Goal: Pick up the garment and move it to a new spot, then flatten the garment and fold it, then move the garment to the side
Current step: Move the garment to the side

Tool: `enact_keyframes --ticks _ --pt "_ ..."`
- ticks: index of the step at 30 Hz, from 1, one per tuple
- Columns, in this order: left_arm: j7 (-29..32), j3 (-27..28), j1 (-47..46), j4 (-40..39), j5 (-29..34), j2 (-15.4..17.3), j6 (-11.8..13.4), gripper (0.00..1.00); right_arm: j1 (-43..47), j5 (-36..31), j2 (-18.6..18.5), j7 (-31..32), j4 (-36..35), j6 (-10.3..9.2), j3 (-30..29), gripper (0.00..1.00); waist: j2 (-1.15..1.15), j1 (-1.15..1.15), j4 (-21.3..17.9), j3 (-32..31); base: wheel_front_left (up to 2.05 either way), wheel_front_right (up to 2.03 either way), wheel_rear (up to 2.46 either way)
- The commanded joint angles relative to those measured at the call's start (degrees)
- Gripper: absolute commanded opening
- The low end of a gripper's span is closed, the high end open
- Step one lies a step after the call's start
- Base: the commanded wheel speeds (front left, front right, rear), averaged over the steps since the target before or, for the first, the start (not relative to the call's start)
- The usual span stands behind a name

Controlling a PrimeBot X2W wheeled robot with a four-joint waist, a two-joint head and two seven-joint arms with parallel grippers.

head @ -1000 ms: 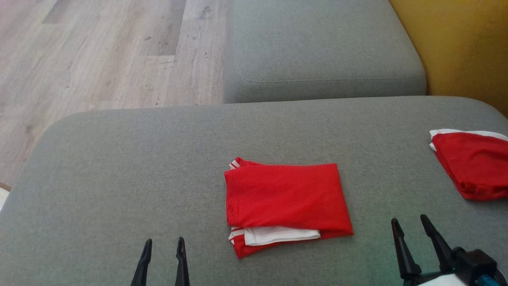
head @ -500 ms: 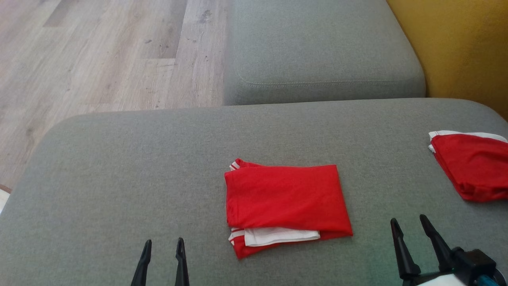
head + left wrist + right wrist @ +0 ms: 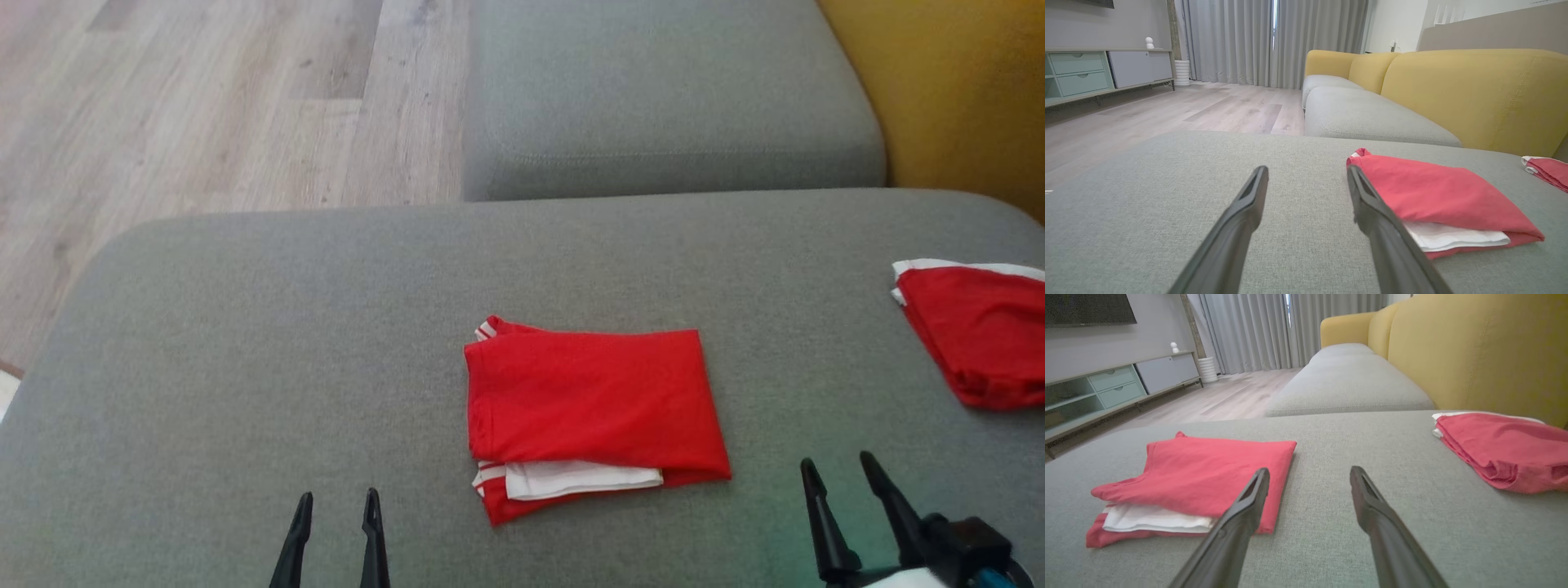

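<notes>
Garment [image 3: 592, 400], red cloth with white trim, is lying folded rectangular amid grey woven sofa cushion [image 3: 245, 367]; second red garment [image 3: 980, 335] is running off-frame. Left tool [image 3: 339, 494] and right tool [image 3: 837, 460] are standing spread, empty.

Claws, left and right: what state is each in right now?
Left claw: open, holding nothing, left of the folded red garment.
Right claw: open, holding nothing, right of that garment.
</notes>
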Motion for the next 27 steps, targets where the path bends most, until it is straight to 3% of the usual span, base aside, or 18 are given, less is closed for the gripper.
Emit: enact_keyframes --ticks 1,8,17,25,26,27 --pt "-0.5 1.5 -2.1 -1.6 0.4 -0.8 -0.1 1.00 -3.3 0.1 -0.9 -0.8 -0.9 -0.05 1.3 1.00 0.00 0.00 0.3 0.7 0.00 0.00 0.00" --pt "-0.5 0.4 -3.6 -1.4 0.6 -0.9 0.1 1.00 -10.1 4.2 -1.2 1.5 6.2 -0.05 3.6 1.00 0.00 0.00 1.1 4.0 0.00 0.00 0.00" --pt "-0.5 -1.9 -6.3 -1.0 0.1 -0.9 0.8 1.00 -22.8 17.9 -1.6 18.5 14.6 -0.05 6.5 1.00 0.00 0.00 2.4 7.6 0.00 0.00 0.00" --pt "-0.5 -3.4 -8.7 -0.2 -0.2 -0.9 1.3 1.00 -30.0 23.9 -1.2 23.8 24.5 -0.05 8.6 1.00 0.00 0.00 3.9 9.9 0.00 0.00 0.00" --pt "-0.5 -3.5 -8.9 -0.1 -0.2 -0.9 1.3 1.00 -30.6 24.4 -0.9 24.3 25.7 -0.05 9.2 0.95 0.00 0.00 4.0 10.1 0.00 0.00 0.00" --pt "-0.5 -3.7 -9.1 0.0 -0.2 -0.9 1.4 1.00 -31.0 25.1 -0.6 24.9 26.6 -0.05 9.9 0.56 0.00 0.00 4.0 10.2 0.00 0.00 0.00"
